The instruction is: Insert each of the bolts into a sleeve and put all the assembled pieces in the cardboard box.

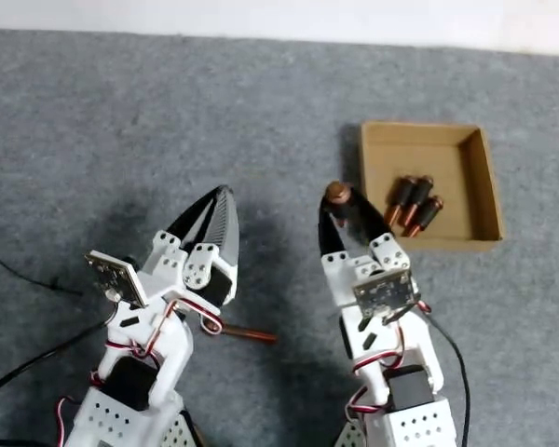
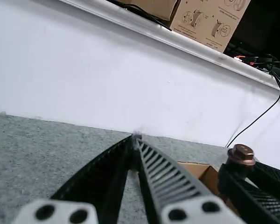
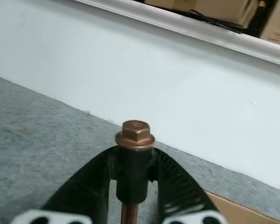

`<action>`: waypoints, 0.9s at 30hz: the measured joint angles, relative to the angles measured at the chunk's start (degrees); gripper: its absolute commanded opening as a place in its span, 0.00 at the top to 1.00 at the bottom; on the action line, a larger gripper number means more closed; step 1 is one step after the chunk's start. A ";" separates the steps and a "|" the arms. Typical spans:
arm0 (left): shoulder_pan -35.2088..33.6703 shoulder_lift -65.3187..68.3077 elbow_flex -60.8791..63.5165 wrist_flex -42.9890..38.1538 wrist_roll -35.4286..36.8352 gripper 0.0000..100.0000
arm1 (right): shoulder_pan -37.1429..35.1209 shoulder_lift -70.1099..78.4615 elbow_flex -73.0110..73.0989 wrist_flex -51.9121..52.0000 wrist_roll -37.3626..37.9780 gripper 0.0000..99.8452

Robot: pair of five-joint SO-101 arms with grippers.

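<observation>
My right gripper [image 1: 341,209] is shut on a black sleeve [image 3: 132,177] with a copper bolt [image 3: 134,134] through it. The piece stands upright, bolt head [image 1: 336,192] on top, just left of the cardboard box [image 1: 477,177]. Three assembled pieces [image 1: 413,205] lie inside the box. My left gripper [image 1: 224,194] is shut with nothing in it and hovers over the carpet to the left of the right gripper. In the left wrist view its tips [image 2: 135,138] meet, and the held bolt [image 2: 241,155] shows farther off. A copper rod [image 1: 250,333] lies on the carpet between the arms, partly hidden.
Grey carpet [image 1: 121,121] covers the table, with open room at the back and left. A white wall [image 3: 177,79] runs along the far edge. A black cable [image 1: 23,277] lies at the front left. A corner of the box [image 3: 245,213] shows in the right wrist view.
</observation>
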 measured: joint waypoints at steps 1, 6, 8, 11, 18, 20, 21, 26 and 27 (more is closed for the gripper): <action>0.00 0.00 0.00 0.00 0.00 0.99 | 0.62 0.00 0.00 0.00 0.00 1.00; 0.00 0.00 0.00 0.00 0.00 0.99 | 1.58 0.00 0.00 0.00 0.00 1.00; 0.00 0.00 0.00 0.00 0.00 0.99 | 2.64 0.00 0.00 0.00 0.00 1.00; 0.00 0.00 0.00 0.00 0.00 0.99 | 4.84 1.85 -0.53 0.00 -2.64 1.00; 0.00 0.00 0.00 0.00 0.00 0.99 | 8.88 26.90 -14.68 0.00 -6.15 1.00; 0.00 0.00 0.00 0.00 0.00 0.99 | 9.93 38.33 -21.71 0.00 -6.24 1.00; 0.00 0.00 0.00 0.00 0.00 0.99 | 10.37 44.40 -25.49 0.00 -6.24 1.00; 0.00 0.00 0.00 0.00 0.00 0.99 | 13.89 74.29 -44.48 0.00 -11.60 1.00; 0.00 0.00 0.00 0.00 0.00 0.99 | 14.86 79.82 -47.91 0.00 -13.45 1.00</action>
